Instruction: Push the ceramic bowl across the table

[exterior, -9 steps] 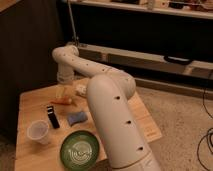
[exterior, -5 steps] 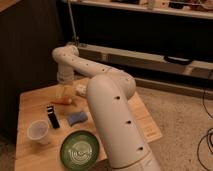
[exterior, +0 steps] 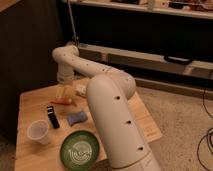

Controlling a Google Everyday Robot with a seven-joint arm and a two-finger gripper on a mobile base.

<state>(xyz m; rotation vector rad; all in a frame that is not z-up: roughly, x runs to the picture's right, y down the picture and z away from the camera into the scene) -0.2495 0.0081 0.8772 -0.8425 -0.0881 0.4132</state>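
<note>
The ceramic bowl (exterior: 80,149), dark green with pale rings inside, sits at the near edge of the light wood table (exterior: 30,102), close against my white arm (exterior: 107,107). The arm rises from the lower right, bends over the table and comes down at the far side. My gripper (exterior: 65,91) hangs there, raised well above a reddish-orange item, well behind the bowl and apart from it.
A translucent plastic cup (exterior: 39,131) stands left of the bowl. A black upright object (exterior: 52,116) and a blue sponge (exterior: 77,118) lie behind the bowl. A reddish-orange item (exterior: 63,99) and a white item (exterior: 81,89) lie near the gripper. Dark shelving (exterior: 150,30) runs behind the table.
</note>
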